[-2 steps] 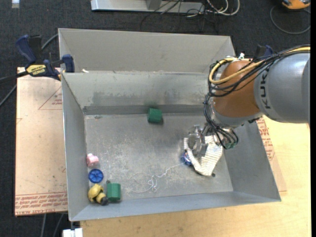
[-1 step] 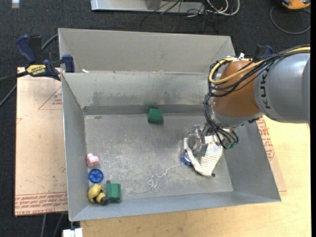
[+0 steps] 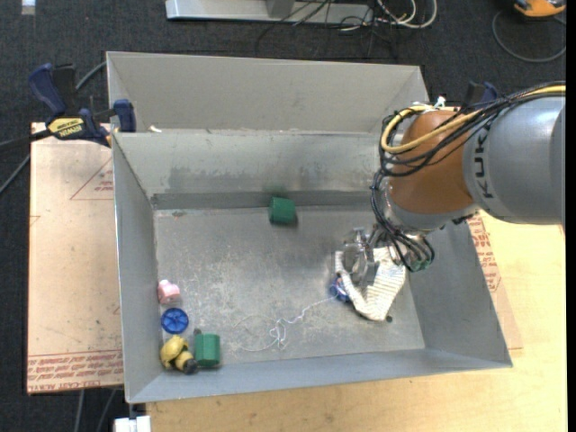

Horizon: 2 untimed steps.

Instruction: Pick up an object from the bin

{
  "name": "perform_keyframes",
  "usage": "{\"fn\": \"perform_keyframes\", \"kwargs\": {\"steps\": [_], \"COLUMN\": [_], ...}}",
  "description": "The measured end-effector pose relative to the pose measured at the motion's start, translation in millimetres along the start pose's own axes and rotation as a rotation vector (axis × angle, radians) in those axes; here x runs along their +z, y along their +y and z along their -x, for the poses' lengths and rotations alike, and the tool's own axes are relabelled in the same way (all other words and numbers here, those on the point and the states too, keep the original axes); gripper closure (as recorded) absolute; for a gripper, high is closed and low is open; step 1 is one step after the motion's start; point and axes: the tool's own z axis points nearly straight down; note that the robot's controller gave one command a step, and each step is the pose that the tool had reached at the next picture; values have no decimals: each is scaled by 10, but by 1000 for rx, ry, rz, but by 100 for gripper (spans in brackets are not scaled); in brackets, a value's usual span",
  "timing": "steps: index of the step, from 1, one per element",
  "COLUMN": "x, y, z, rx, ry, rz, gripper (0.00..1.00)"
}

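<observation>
The grey metal bin (image 3: 135,241) was seen with the gripper (image 3: 362,264) low at its right side, directly over a crumpled white cloth (image 3: 382,291) with a blue edge. Whether the gripper was open or closed could not be told. The cloth was judged light, soft and limp, best pinched at a raised fold. A green block (image 3: 283,211) was set well apart by the back wall, and a small heap of toys (image 3: 205,349) was found in the near-left corner.
</observation>
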Motion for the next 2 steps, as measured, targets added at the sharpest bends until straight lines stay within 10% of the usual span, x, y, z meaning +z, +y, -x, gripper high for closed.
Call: {"fn": "perform_keyframes", "kwargs": {"steps": [2], "x": [0], "y": [0], "z": [0], "rx": [0], "ry": [0], "rz": [0], "gripper": [100]}}
